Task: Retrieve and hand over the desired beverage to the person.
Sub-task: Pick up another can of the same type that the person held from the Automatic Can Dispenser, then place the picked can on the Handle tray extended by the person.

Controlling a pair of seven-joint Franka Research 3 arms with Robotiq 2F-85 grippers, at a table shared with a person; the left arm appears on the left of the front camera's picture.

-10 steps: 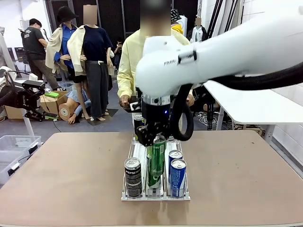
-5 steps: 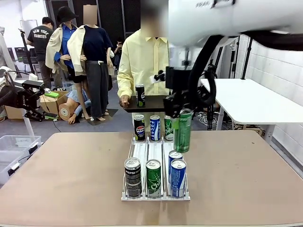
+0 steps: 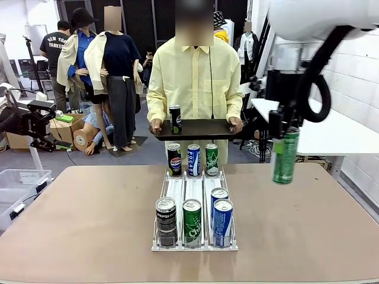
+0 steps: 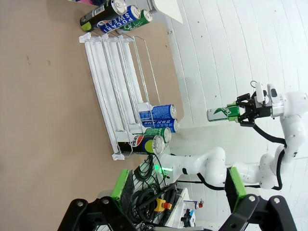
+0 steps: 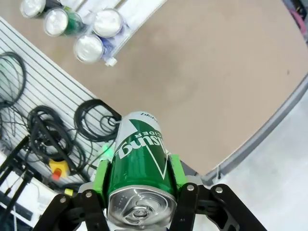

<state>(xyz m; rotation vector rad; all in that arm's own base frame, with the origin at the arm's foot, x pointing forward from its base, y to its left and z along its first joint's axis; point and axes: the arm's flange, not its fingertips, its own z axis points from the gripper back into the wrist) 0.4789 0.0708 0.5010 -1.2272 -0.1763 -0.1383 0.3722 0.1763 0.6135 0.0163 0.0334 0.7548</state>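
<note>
Right gripper (image 3: 285, 125) clamped on a green can (image 3: 285, 156), held upright in the air over the table's (image 3: 89, 225) right part, clear of the surface and well right of the rack (image 3: 194, 195). Right wrist view: green pads (image 5: 102, 174) press both sides of the can (image 5: 138, 163), top end toward the camera; bare tabletop (image 5: 216, 72) lies past it and the curved table edge runs near the can's side.

Left gripper (image 4: 178, 187) is spread wide with nothing between the fingers, high above the table and far to the left of the rack. In its view the rack (image 4: 118, 91) lies lengthwise on the table, and the right gripper (image 4: 244, 109) with the can (image 4: 222, 113) hangs well off to the side of it.

Rack sits mid-table, three lanes. Front end: black can (image 3: 166, 221), green can in the middle (image 3: 192, 222), two blue cans (image 3: 221, 216) one behind the other on the right. Far end: black, blue and green cans (image 3: 192, 160) side by side. Lanes between the two groups are bare.

Person (image 3: 190, 83) stands at the far edge, both hands holding a dark tray (image 3: 198, 130) level just above the far cans; one black can (image 3: 175, 119) stands on the tray's left part, rest of the tray bare. Wide open tabletop left and right of the rack; the held can is nearer the right table edge than the rack.
</note>
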